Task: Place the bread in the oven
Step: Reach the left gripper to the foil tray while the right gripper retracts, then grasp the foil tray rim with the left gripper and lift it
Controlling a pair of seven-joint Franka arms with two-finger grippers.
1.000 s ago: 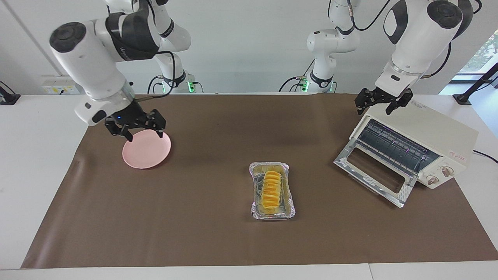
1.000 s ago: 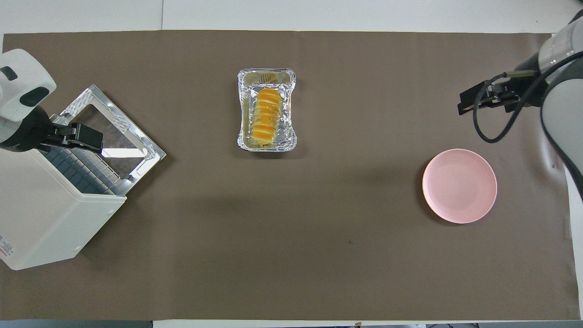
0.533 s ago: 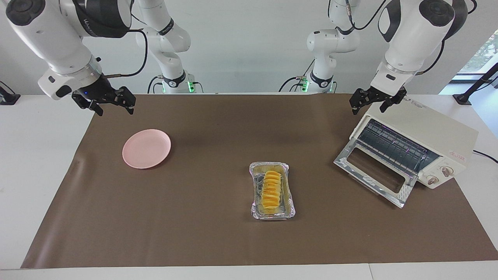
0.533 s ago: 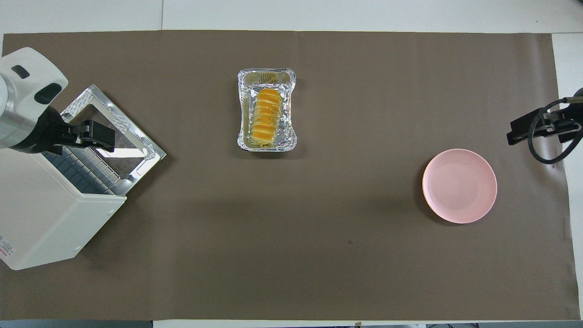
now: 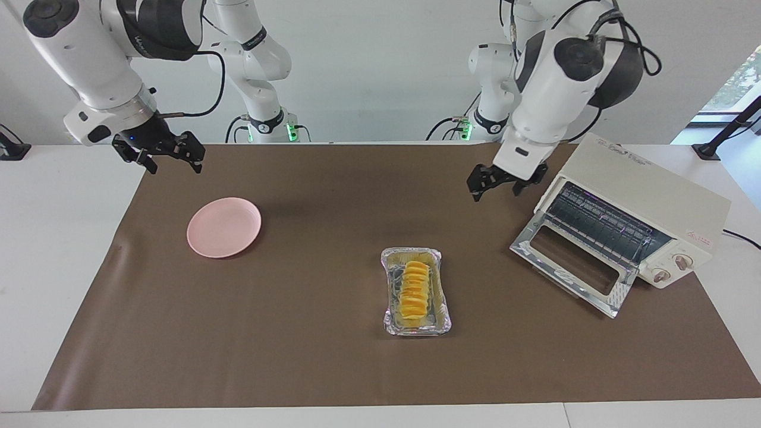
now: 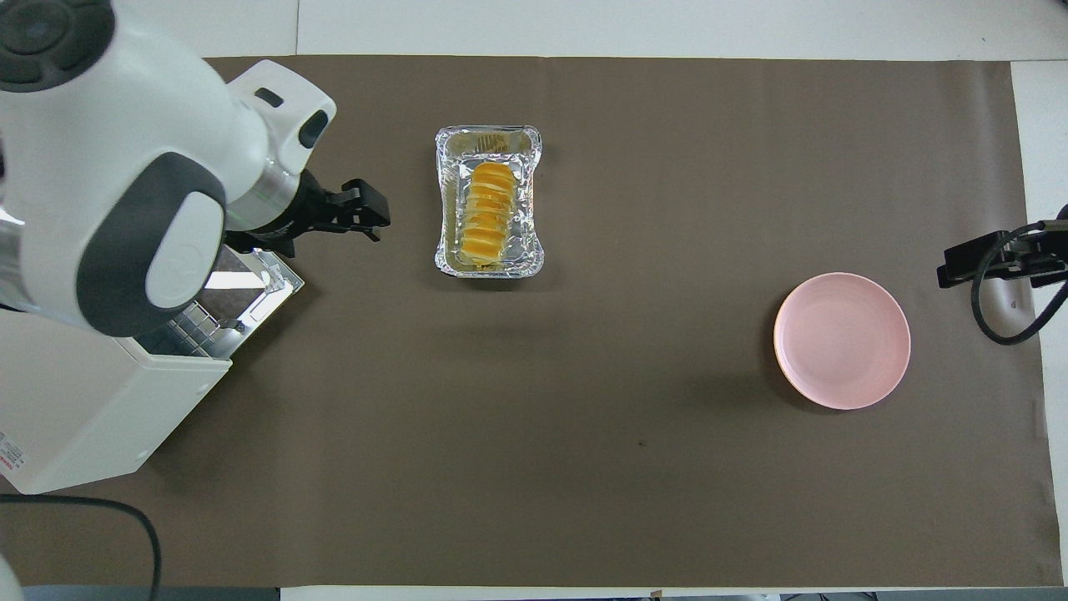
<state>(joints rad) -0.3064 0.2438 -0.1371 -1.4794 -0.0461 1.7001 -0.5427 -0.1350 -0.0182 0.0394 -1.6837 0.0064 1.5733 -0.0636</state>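
The oven (image 5: 624,223) stands at the left arm's end of the surface (image 5: 297,356) with its glass door (image 5: 571,270) folded down and the wire rack bare, so the opening step looks done and the reach for the bread is in hand. The bread (image 5: 414,288) lies in a foil tray (image 5: 443,321) near the middle of the brown mat, farther from the robots than the oven's mouth, untouched.

The left pincer (image 5: 505,181) hangs in the air over bare mat between oven and tray, fingers apart, holding nothing. The right pincer (image 5: 159,156) waits over the mat's edge at the right arm's end, farther from the robots than the pink plate (image 5: 224,227), fingers also apart and empty.

Next, by my judgement, the left pincer must travel over the tray, turn to straddle the loaf across its narrow width, and descend between the foil walls without snagging them.
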